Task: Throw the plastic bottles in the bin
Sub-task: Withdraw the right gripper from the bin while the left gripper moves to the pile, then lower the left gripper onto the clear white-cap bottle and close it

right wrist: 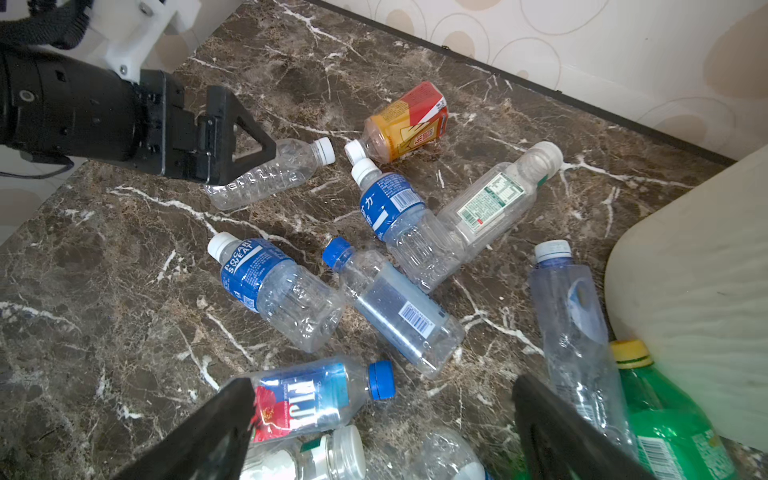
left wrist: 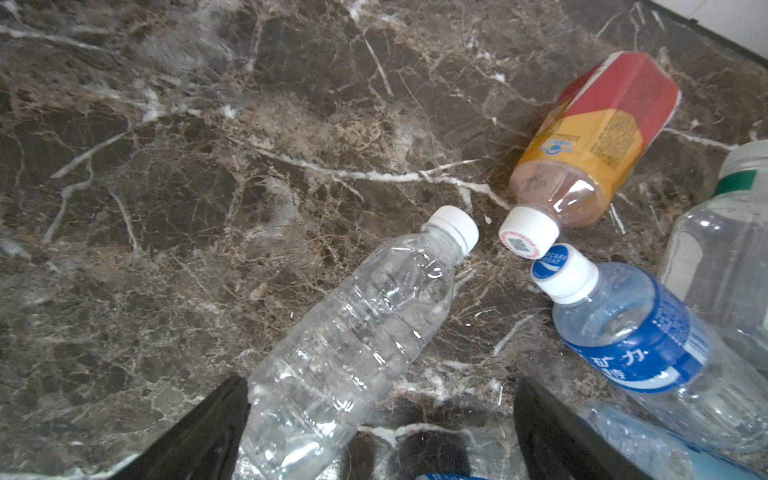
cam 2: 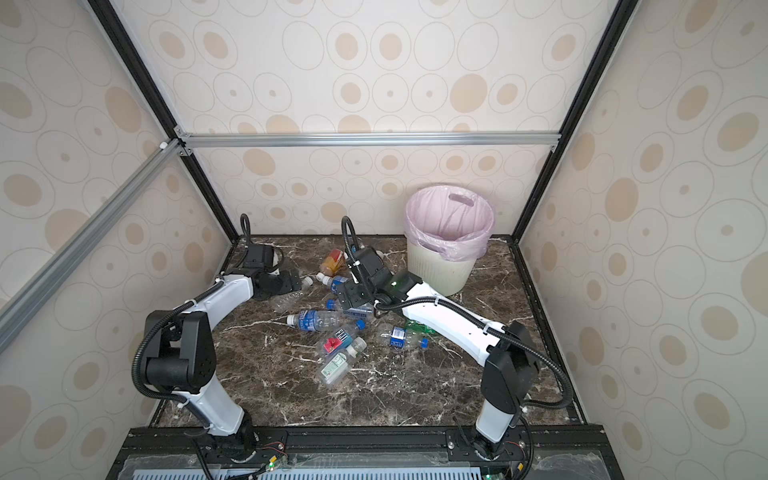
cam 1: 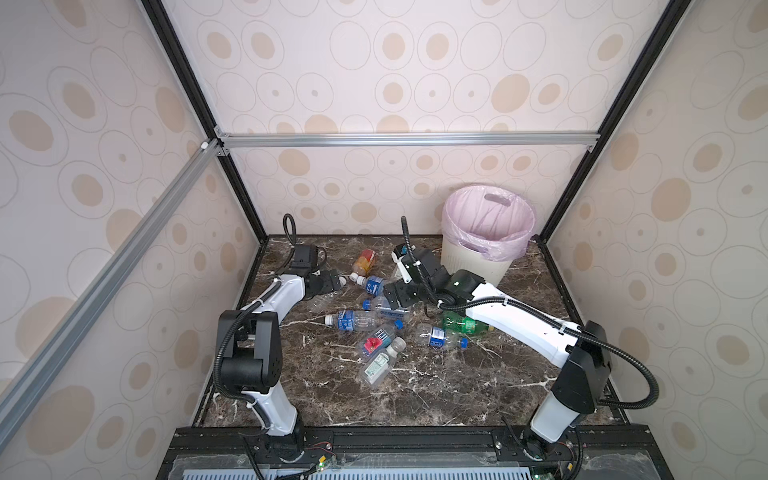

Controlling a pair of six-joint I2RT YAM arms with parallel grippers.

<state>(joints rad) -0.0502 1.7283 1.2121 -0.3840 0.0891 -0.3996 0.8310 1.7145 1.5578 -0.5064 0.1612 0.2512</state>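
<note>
1. The left gripper (left wrist: 380, 390), jaws spread wide and holding nothing, is straddling the base end of a clear bottle (left wrist: 357, 332) lying on the table (cam 1: 415, 395). The bottle's long axis is running aslant to the jaws, its cap pointing away toward the amber bottle (left wrist: 590, 141).
2. The right gripper (right wrist: 382, 395), equally wide and empty, is hovering over the middle heap of bottles (cam 1: 357, 320).
3. The bin (cam 1: 486, 262) is standing upright in the far right corner, nearer the right arm, with no bottle showing inside.

Cream bin (cam 1: 473, 266) (pink-lilac liner (cam 1: 486, 220)).
</note>
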